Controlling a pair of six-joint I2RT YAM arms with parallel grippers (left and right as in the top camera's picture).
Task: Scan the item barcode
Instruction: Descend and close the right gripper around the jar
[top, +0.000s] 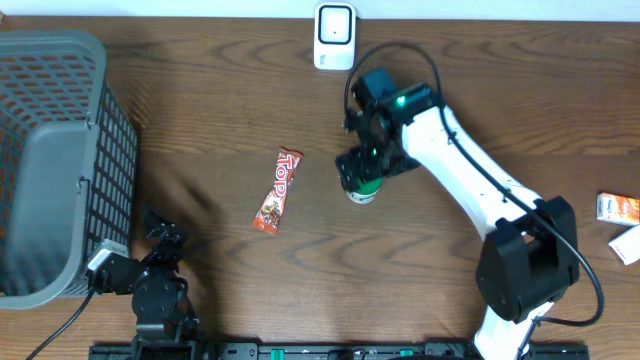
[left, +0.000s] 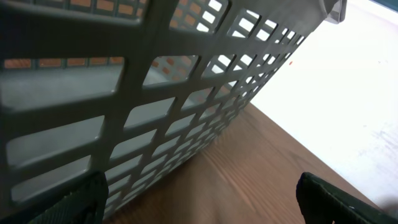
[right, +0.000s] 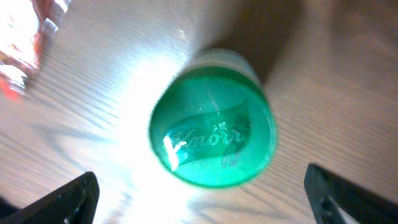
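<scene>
A jar with a green Knorr lid (right: 212, 130) stands upright on the wooden table (top: 470, 70), seen in the overhead view as the jar (top: 362, 191) just right of centre. My right gripper (top: 364, 166) hovers directly over it, open. In the right wrist view the right gripper (right: 202, 200) has its fingertips (right: 73, 200) spread wide and apart from the lid, holding nothing. A white scanner (top: 334, 36) stands at the back edge. My left gripper (top: 160, 243) rests open at the front left beside the basket, and the left wrist view shows the left gripper (left: 202, 202) empty.
A grey mesh basket (top: 60, 150) fills the left side, and its wall (left: 155, 93) is close in front of the left wrist camera. A red "Top" snack bar (top: 278, 190) lies left of the jar. Two small packets (top: 620, 208) (top: 627, 244) sit at the right edge.
</scene>
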